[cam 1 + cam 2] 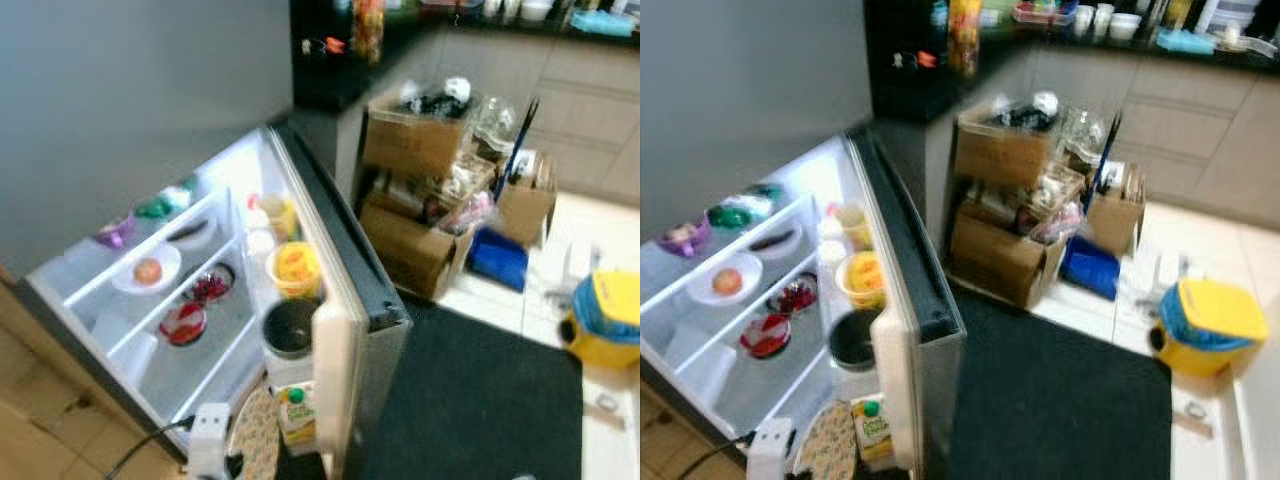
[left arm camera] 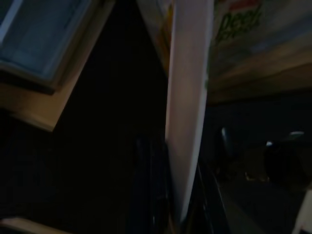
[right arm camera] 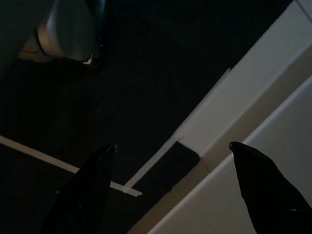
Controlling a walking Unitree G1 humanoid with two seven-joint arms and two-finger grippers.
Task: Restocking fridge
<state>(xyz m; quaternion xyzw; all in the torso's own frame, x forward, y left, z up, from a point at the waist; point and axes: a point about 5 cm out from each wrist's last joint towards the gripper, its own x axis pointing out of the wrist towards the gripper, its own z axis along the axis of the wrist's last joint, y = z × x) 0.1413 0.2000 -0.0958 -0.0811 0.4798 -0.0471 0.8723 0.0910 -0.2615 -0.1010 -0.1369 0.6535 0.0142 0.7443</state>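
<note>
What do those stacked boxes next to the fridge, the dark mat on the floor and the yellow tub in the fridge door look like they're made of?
The stacked boxes look like plain brown cardboard, matte, with folded flaps. The dark mat seems a soft, dull black textile or rubber; the blur leaves that open. The yellow tub in the fridge door appears to be smooth plastic with a slight sheen.

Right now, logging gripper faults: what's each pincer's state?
Left pincer: cannot tell, too dark, close against the fridge door.
Right pincer: open, empty.
</note>
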